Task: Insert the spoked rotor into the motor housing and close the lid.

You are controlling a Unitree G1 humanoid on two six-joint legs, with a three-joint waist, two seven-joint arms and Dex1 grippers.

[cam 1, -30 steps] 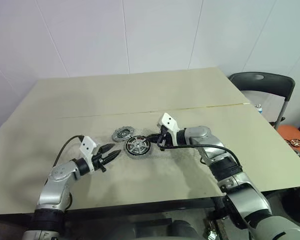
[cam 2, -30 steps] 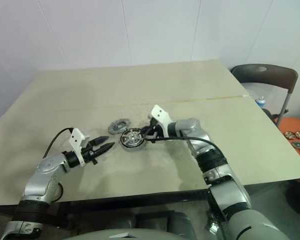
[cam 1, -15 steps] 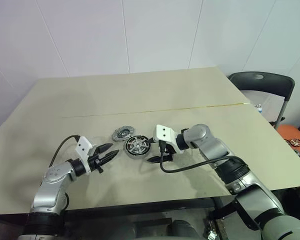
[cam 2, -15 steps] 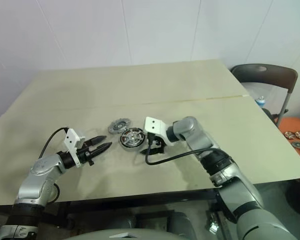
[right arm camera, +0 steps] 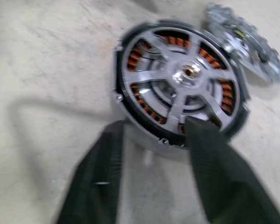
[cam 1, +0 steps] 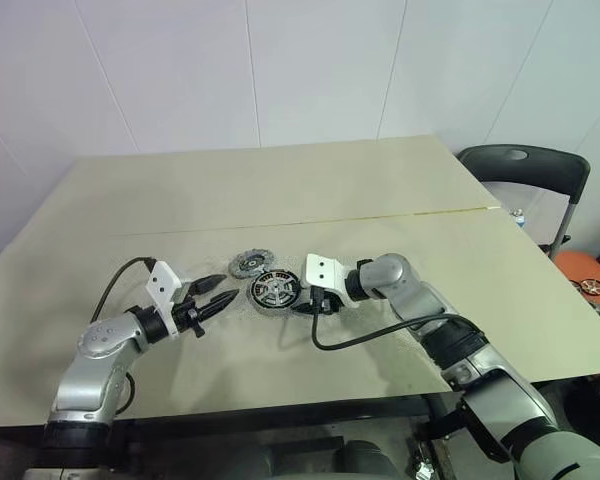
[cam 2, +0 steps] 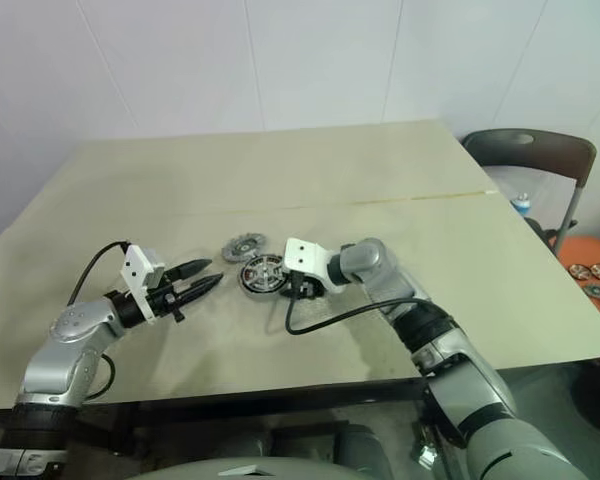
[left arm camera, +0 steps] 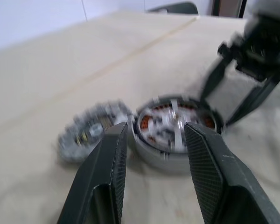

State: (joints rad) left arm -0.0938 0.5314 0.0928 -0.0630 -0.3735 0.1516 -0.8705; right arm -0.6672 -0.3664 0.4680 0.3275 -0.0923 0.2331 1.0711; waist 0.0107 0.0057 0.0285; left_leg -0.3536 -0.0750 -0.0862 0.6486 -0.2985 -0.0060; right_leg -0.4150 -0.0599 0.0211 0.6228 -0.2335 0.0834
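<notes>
Two arms are over a big beige table (cam 1: 280, 190), which has a thin seam line running across it about halfway back. Off its right edge there's a dark grey chair (cam 1: 525, 165).

Left gripper (cam 1: 213, 298) hangs over the table toward the near left corner, black fingers pointing across at the parts. Its jaws are partly open, nothing between them. In the left wrist view you look through that gap straight at the parts.

Right gripper (cam 1: 305, 305) comes in from the right, angled down, tips just beside the right rim of the motor housing. Can't really tell whether a finger (right arm camera: 210, 140) touches the rim; in the right wrist view one looks to sit right at it. Fingers are apart there, not clamped on anything. A black cable (cam 1: 370, 335) loops off that wrist and back to the arm.

Round dark-rimmed motor housing (cam 1: 276, 290) with copper-coloured windings lies flat near the middle of the table, a bit toward the near edge. The black ring-shaped rotor with silver spokes and silver hub (right arm camera: 184, 77) is already sitting inside it, copper showing between the spokes.

Small silver-grey notched-rim lid (cam 1: 247, 264) lies on the table just beside the housing, on its far-left side, not on top of it.
</notes>
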